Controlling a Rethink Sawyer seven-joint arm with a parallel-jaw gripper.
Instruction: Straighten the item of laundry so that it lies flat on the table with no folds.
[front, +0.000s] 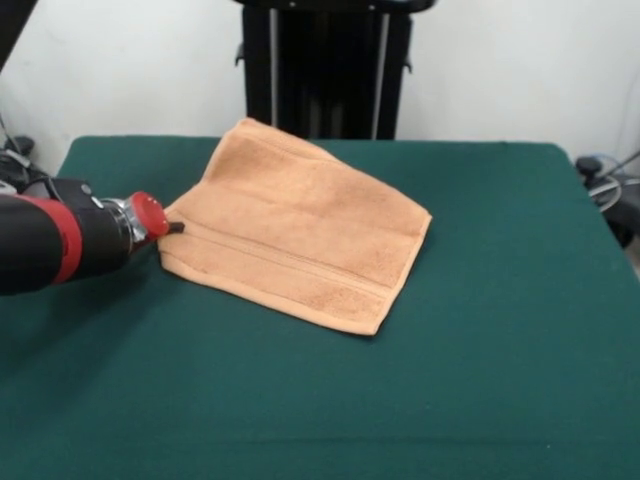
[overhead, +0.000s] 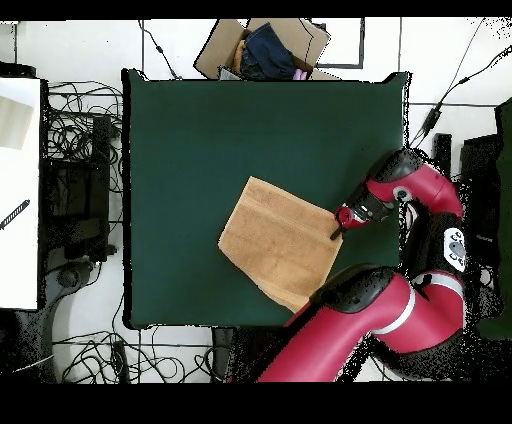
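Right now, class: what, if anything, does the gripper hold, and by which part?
It cannot be told: the gripper sits at the edge of the towel, its tip too small to judge.

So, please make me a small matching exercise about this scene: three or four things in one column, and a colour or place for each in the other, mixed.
Things:
1. towel
2. table
3. gripper
4. cardboard box

Descriptions:
A. dark green
B. at the towel's edge
C. on the floor beyond the table, overhead view
D. light orange-tan

Pairs: 1-D, 2-A, 3-B, 4-C
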